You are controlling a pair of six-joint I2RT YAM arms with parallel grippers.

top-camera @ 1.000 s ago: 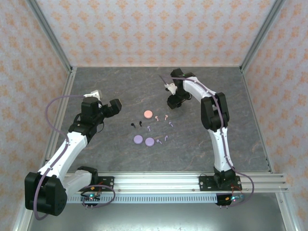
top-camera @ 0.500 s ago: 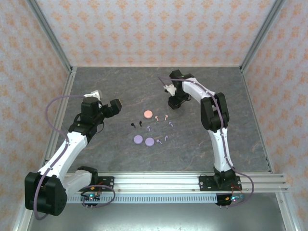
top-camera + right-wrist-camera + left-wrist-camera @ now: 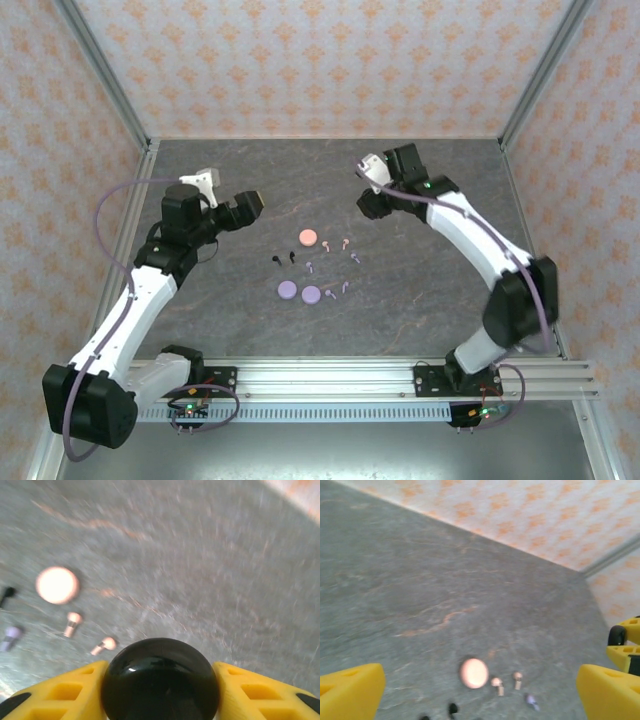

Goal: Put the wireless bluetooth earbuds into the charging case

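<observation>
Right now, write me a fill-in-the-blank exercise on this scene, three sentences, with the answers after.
1. The right end effector grips a round ____ case.
2. The left end effector is ____, with nothing between its fingers.
3. Two ____ discs lie side by side on the table, nearer the arm bases than the pink disc.

Missing words: black; open; lavender.

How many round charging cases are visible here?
4: one salmon-pink round case mid-table; two lavender round cases side by side nearer the arms; one glossy black round case gripped by the right tool. None seems hidden.
</observation>
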